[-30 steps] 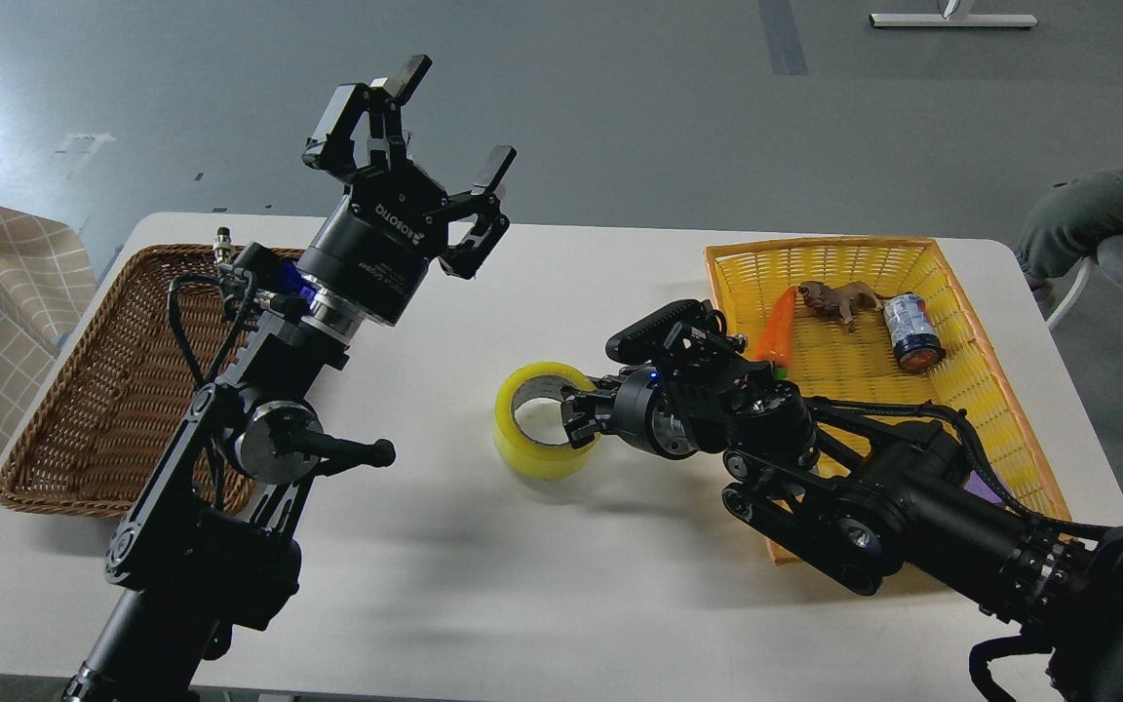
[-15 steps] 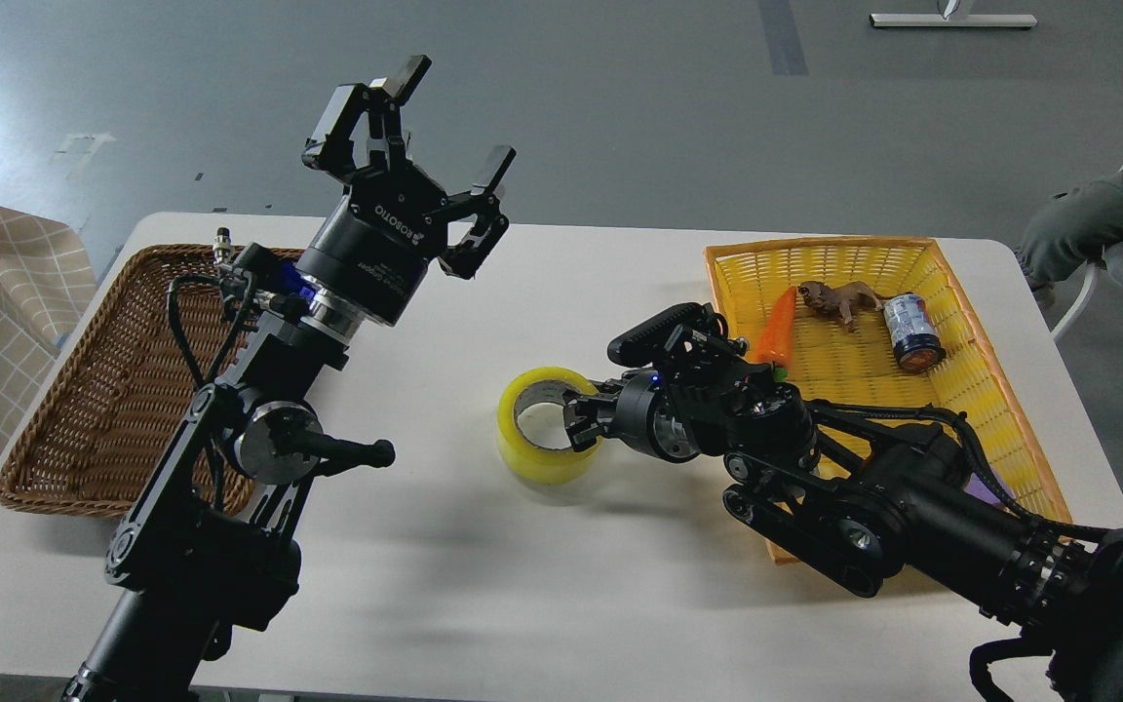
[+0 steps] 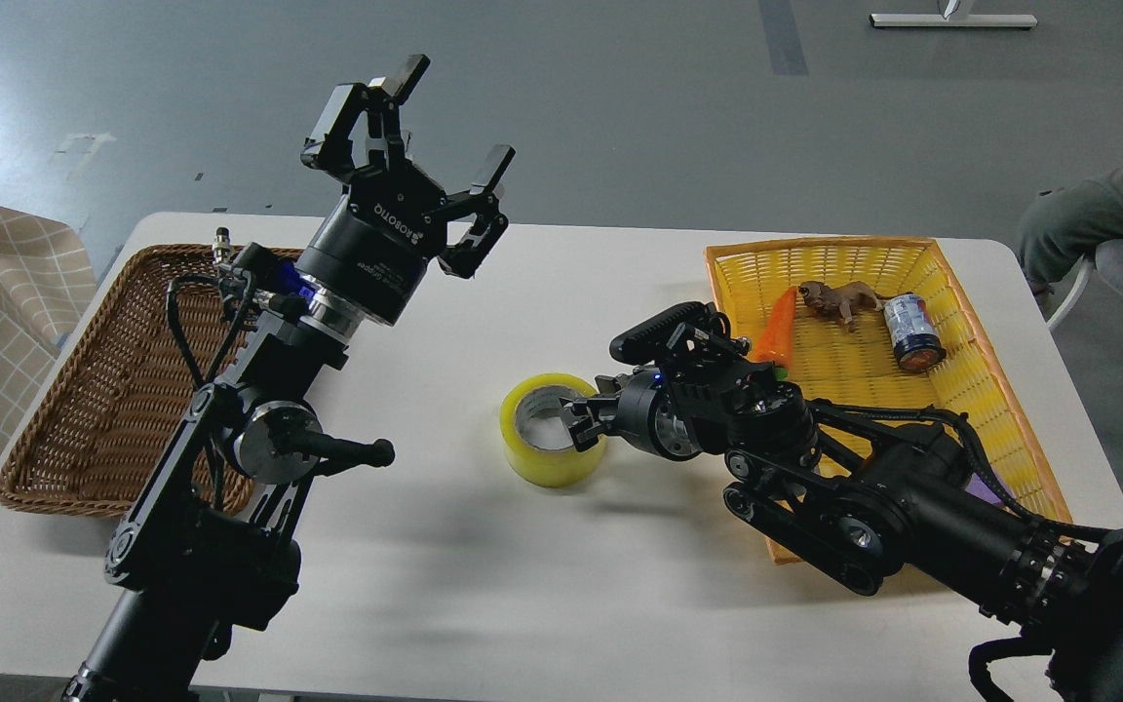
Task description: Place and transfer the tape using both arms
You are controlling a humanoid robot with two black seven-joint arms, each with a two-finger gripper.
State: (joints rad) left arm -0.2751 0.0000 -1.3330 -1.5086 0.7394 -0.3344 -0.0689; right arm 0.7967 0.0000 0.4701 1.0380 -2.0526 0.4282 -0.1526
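1 glossy translucent yellow tape ring

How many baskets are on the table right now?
2. A brown wicker basket sits at the table's left edge behind the left arm; a yellow plastic basket sits on the right, partly covered by the right arm.

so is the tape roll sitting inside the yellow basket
No, the tape roll is out on the white table, left of the yellow basket, at the right pincer.

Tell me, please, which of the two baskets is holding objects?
The yellow basket on the right: it holds a carrot, toy animal and can; the brown wicker basket looks empty.
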